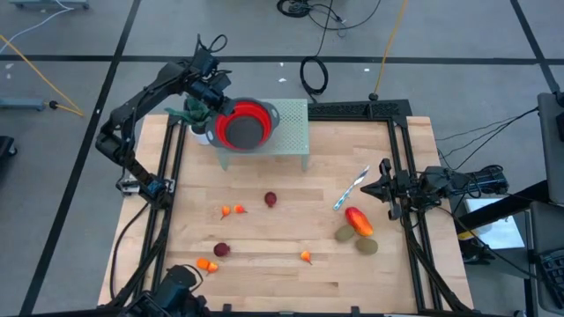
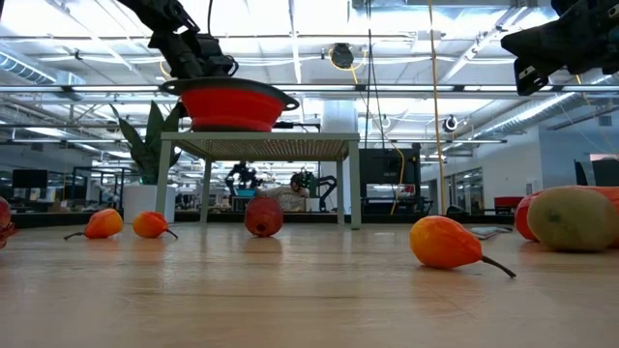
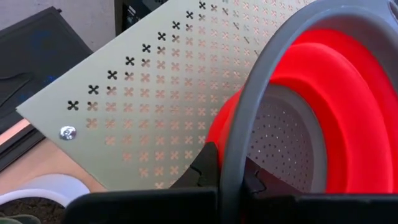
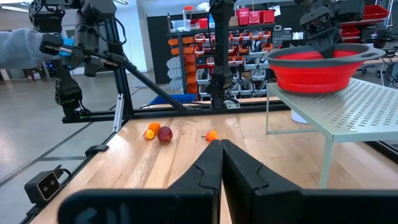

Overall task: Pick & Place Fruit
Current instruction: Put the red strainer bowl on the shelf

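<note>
The left hand [image 1: 214, 99] sits at the far left of the table [image 1: 282, 264], its fingers clamped on the grey rim of the red bowl [image 1: 244, 126], which rests on a pale perforated metal stand [image 1: 295, 132] with thin legs near the far edge. The right hand [image 1: 384, 187] hovers by the table's right edge with its fingers pressed together and nothing between them. The fruit lies scattered on the bare wood: two small orange pieces [image 1: 232, 210] left of centre, a dark red round one [image 1: 270, 200] mid-table, another dark red one [image 1: 221, 250] beside two orange pieces [image 1: 205, 263] near the front left, and a stemmed orange piece [image 1: 306, 257] toward the front. At the right a red-orange oval [image 1: 359, 220] touches two brownish-green ovals [image 1: 345, 233], close under the right hand, with a slim blue-and-white stick [image 1: 351, 188] just beyond. The middle of the table between these groups stays open. In the low view the right-hand ovals are cut off by the picture's edge.
</note>
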{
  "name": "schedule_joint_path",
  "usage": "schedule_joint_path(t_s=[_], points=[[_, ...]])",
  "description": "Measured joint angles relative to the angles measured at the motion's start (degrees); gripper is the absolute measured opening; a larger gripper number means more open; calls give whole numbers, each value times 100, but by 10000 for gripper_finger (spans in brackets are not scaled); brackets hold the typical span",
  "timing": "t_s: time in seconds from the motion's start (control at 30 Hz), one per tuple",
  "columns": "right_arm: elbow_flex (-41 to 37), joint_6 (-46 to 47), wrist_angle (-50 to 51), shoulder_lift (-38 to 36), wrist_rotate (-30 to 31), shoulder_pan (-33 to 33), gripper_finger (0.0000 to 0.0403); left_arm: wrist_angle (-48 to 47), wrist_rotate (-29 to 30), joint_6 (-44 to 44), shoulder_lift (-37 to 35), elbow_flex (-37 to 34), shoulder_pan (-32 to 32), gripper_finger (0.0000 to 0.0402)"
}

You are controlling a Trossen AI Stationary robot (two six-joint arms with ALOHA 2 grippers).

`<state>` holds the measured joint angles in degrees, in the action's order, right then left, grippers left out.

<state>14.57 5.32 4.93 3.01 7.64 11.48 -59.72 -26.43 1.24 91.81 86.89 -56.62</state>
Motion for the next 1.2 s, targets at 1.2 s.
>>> schedule_joint_path(t_s=[1.2], points=[[-1,153,0,0,-17,-1,0,2,310,-1,0,4,-58,137]])
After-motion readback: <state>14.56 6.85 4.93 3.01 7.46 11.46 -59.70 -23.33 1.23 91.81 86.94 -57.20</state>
